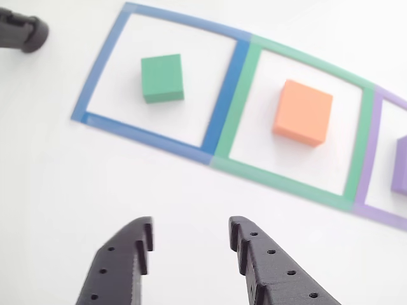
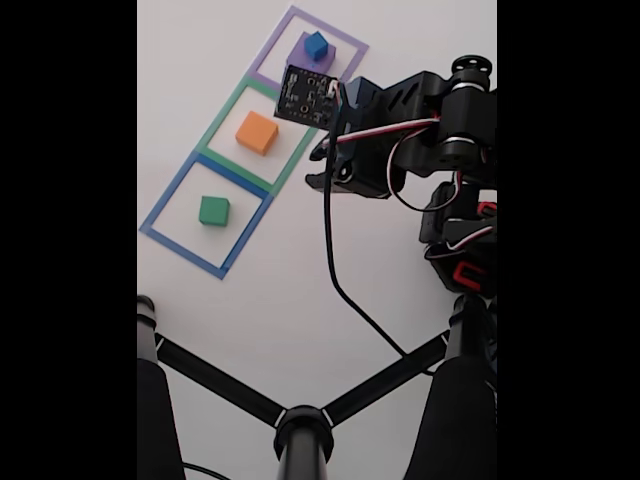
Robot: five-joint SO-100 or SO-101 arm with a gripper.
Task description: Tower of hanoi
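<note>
The green block sits inside the blue tape square. In the green tape square lies the larger orange block. The purple block is cut off by the right edge of the other view; in the fixed view the small blue cube rests on top of it, inside the purple tape square. My gripper hangs open above the white table, short of the squares, with nothing between its black fingers.
A black rounded part lies at the top left of the other view. In the fixed view a black tripod-like stand spreads over the near table, and the arm's body with a hanging cable stands to the right.
</note>
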